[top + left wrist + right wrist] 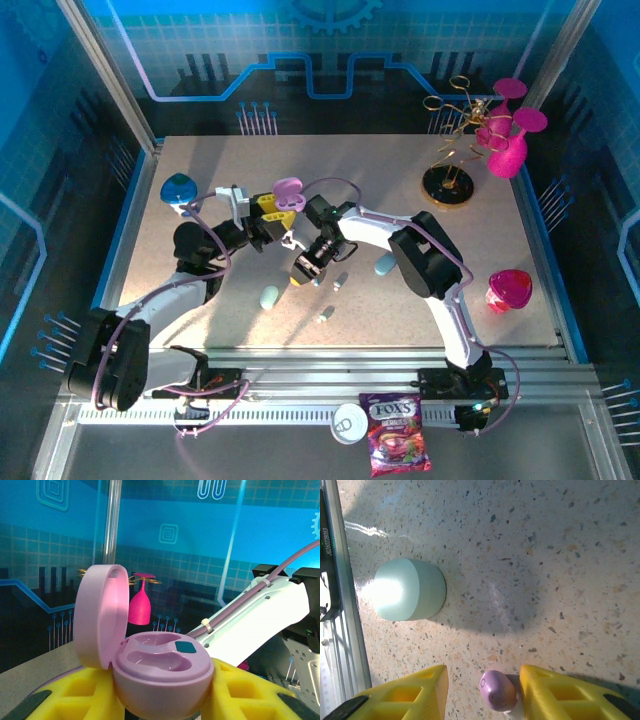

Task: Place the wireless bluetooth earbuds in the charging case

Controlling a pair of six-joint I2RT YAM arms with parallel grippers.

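The charging case point(165, 677) is pale purple with its lid point(100, 615) swung up, and both of its sockets are empty. My left gripper point(162, 692) is shut on its base, held above the table point(275, 205). My right gripper point(484, 674) points down at the tabletop with its yellow fingers point(420, 692) apart. A purple earbud point(497, 690) lies between them, touching the right finger, with a gap to the left one. Two more earbuds point(342, 279) point(326, 316) lie on the table just right of the right gripper point(305, 268).
A closed teal case point(407, 590) point(269, 297) lies close to the right gripper, another point(384, 265) by the right arm. A blue-topped cup point(178, 188) sits far left. Pink goblets point(505, 140) and a gold wire stand point(450, 175) are at the back right, and a pink cup point(510, 290) stands at the right.
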